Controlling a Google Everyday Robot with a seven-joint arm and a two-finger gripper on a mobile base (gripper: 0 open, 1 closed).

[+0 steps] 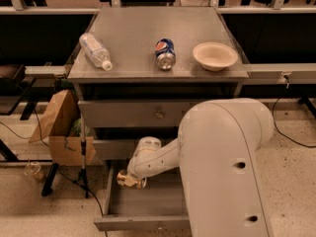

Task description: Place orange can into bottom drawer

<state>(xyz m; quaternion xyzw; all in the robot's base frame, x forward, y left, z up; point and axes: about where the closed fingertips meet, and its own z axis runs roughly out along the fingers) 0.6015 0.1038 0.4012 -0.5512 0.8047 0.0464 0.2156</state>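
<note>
The bottom drawer is pulled open below the grey cabinet, with its grey tray floor showing. My gripper is low over the drawer's left rear part, just inside its left wall. It is shut on the orange can, a small golden-orange shape at its tip, held just above the drawer floor. My white arm fills the lower right of the view and hides the drawer's right side.
On the cabinet top lie a plastic bottle, a blue Pepsi can and a beige bowl. The top drawer and middle drawer are closed. A brown paper bag and a stand's legs are left of the cabinet.
</note>
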